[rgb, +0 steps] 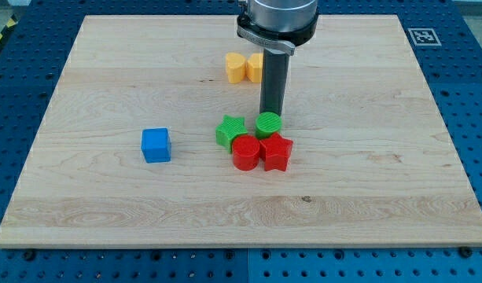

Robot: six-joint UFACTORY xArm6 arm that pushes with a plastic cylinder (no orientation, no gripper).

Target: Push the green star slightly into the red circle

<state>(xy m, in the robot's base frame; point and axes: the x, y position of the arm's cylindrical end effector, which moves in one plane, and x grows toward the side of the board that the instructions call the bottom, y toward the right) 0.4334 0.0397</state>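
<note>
The green star (229, 131) lies near the middle of the wooden board (107, 79), touching the upper left of the red circle (245, 152). A green circle (268, 124) sits just above the red circle, and a red star (277, 152) touches the red circle's right side. My tip (271, 113) stands at the top edge of the green circle, up and to the right of the green star.
A blue cube (156, 145) lies to the view's left of the cluster. A yellow heart (236, 68) and another yellow block (255, 67), partly hidden by the rod, lie toward the view's top.
</note>
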